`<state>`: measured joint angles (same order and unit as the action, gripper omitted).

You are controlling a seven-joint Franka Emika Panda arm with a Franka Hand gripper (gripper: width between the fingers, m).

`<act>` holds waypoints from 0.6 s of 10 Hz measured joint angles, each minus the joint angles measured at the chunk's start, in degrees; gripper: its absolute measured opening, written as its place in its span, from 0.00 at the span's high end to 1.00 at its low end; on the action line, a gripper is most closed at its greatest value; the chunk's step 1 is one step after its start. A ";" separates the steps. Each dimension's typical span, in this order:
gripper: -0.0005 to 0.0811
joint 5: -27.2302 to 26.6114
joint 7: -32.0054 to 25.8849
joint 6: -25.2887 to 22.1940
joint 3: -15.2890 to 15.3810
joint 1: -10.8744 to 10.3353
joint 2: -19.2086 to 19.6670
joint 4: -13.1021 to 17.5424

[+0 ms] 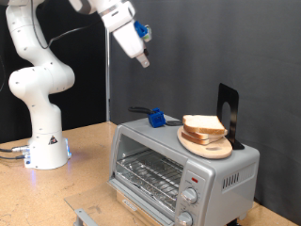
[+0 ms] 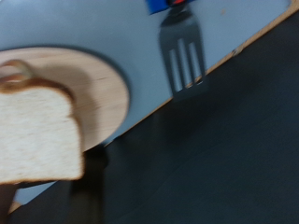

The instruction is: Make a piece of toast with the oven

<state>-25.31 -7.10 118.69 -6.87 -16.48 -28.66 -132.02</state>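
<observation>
The piece of toast is a pale slice with a tan crust. It lies on a round wooden plate on top of the silver oven, at the exterior view's lower right. The oven's glass door is open, folded down, with the wire rack behind it and two knobs at its right. My gripper hangs high in the air, above and to the exterior view's left of the oven, holding nothing. The wrist view looks down on the toast and plate; my fingers do not show there.
A black slotted spatula with a black handle and a blue block on it lies on the oven top beside the plate; it also shows in the wrist view. A dark upright object stands behind the plate. A grey handle is on the oven's open glass door.
</observation>
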 joint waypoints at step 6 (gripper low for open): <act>0.16 6.15 6.67 0.53 6.22 0.21 -2.73 -2.17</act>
<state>-19.16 -0.43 119.22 -0.65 -16.27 -31.39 -134.20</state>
